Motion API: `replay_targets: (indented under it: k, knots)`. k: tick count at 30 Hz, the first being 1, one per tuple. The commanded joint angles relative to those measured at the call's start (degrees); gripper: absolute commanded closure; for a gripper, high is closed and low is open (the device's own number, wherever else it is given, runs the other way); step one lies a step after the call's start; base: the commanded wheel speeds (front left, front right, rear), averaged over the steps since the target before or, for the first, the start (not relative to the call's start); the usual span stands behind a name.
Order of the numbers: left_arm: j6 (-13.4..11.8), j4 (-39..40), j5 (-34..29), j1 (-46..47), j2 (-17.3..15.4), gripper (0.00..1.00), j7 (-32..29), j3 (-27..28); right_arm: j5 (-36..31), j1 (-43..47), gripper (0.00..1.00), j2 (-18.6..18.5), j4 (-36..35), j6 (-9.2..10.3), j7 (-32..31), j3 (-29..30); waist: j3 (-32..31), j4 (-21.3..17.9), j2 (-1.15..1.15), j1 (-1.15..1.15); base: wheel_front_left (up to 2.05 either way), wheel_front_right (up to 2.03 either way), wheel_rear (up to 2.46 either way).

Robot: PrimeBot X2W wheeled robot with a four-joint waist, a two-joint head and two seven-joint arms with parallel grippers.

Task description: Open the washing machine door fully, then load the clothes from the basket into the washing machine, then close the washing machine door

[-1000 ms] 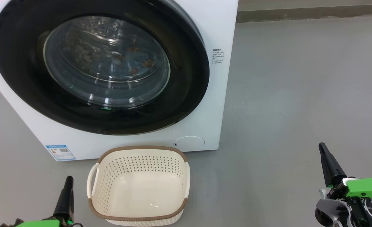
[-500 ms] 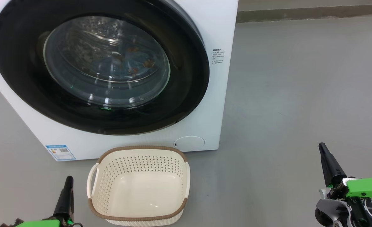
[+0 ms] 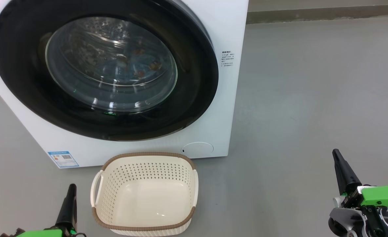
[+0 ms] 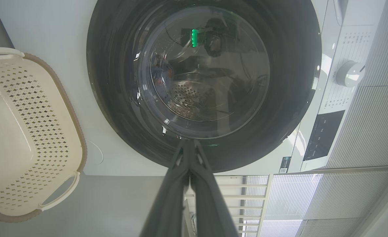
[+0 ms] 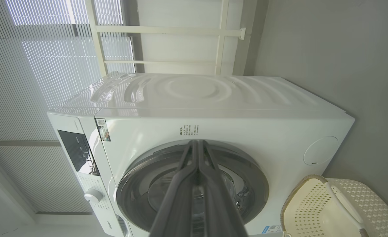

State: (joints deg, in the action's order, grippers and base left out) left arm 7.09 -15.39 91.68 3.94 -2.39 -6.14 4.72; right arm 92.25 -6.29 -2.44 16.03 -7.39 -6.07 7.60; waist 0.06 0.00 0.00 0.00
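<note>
Washing machine door: the washing machine door (image 3: 194,82) is lying flush against the machine's front. Its wide glossy black rim is ringing the bulging clear glass, which is catching pale reflections.
Clothes: the clothes (image 3: 138,65) are showing through the glass as light blue fabric with orange patches, lying inside the perforated steel drum (image 4: 190,98).
Washing machine: the washing machine (image 3: 228,29) is standing at the far left, white and glossy. A round flap (image 3: 197,148) is sitting low on its front at the right, a blue-white label (image 3: 64,158) low at the left, and a small printed sticker (image 3: 227,59) just right of the door. A dark control panel (image 5: 78,151) and a white dial (image 4: 348,73) are sitting along its top edge.
Basket: the basket (image 3: 147,154) is standing on the floor just in front of the machine, below the door. Its brown rim is facing up and its bare perforated inside is showing.
Left gripper: the left gripper (image 4: 189,144) is hanging near the basket's left side, its two dark fingers pressed together and gripping nothing.
Right gripper: the right gripper (image 5: 197,144) is hanging well apart at the near right, its fingers likewise pressed together with nothing between them.
Floor: the floor (image 3: 312,98) is spreading smooth, matt and grey around the machine and basket, meeting a darker strip (image 3: 312,14) at the far edge.
Room: pale slatted blinds (image 5: 32,65) are glowing with daylight behind the machine, beside a white railing (image 5: 167,31).
</note>
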Motion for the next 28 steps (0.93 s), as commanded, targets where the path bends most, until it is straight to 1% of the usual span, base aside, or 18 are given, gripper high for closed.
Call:
replay_targets:
  k: [1,28]
  knots:
    - [0.4,1.06,0.41,2.59,-0.49,1.0,-0.42,1.9,-0.11,-0.22,1.0,-0.48,-1.74,-0.1,-0.43,-1.04,0.0,0.0,0.0,0.0,0.0,0.0,0.0]
    - [0.4,1.06,0.41,2.59,-0.49,1.0,-0.42,1.9,-0.12,-0.22,1.0,-0.47,-1.74,-0.1,-0.44,-1.03,0.0,0.0,0.0,0.0,0.0,0.0,0.0]
